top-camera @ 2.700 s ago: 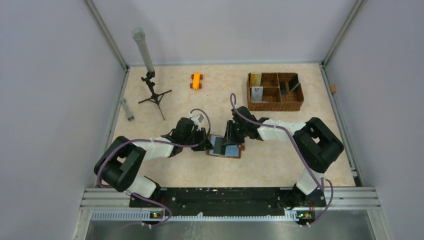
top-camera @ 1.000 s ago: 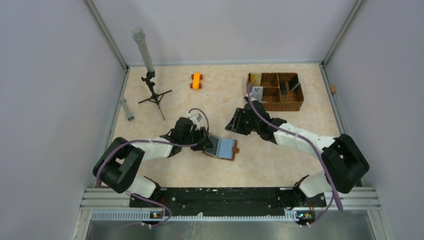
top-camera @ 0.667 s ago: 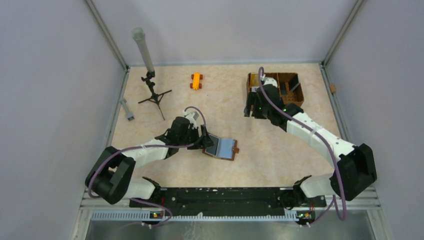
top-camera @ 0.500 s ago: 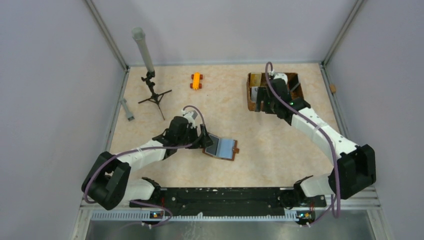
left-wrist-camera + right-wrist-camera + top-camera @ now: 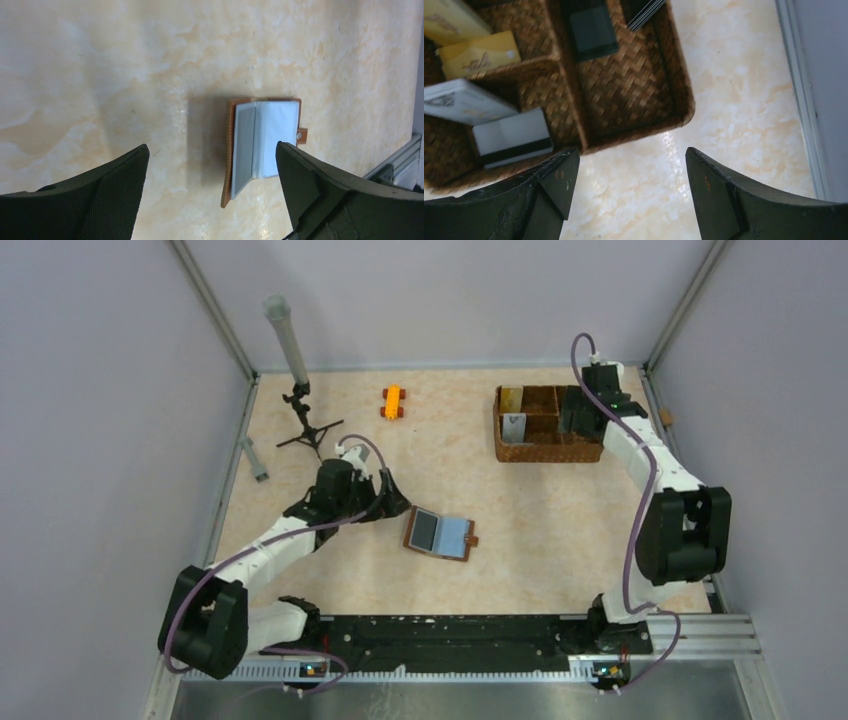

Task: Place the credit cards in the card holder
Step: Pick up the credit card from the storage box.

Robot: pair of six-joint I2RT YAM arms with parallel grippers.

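Note:
The card holder (image 5: 440, 534) lies open on the table, brown leather outside, blue pockets up (image 5: 265, 140); a grey card shows in its left pocket. My left gripper (image 5: 392, 502) hangs open just left of it, touching nothing (image 5: 211, 147). The credit cards sit in the woven basket (image 5: 548, 452): gold ones (image 5: 479, 52), a silver one (image 5: 464, 100), a grey one with a black stripe (image 5: 511, 137), a black one (image 5: 591, 30). My right gripper (image 5: 578, 412) stands open and empty above the basket's right compartment and near rim (image 5: 630, 150).
A small black tripod with a grey tube (image 5: 305, 425) stands at the back left, with a grey bar (image 5: 254, 458) beside it. An orange toy (image 5: 392, 401) lies at the back middle. The metal frame rail (image 5: 804, 100) runs close to the basket's right.
The right arm swung from the card holder to the basket at the back right. Both grippers opened. The left gripper let go of the holder and drew back to the left.

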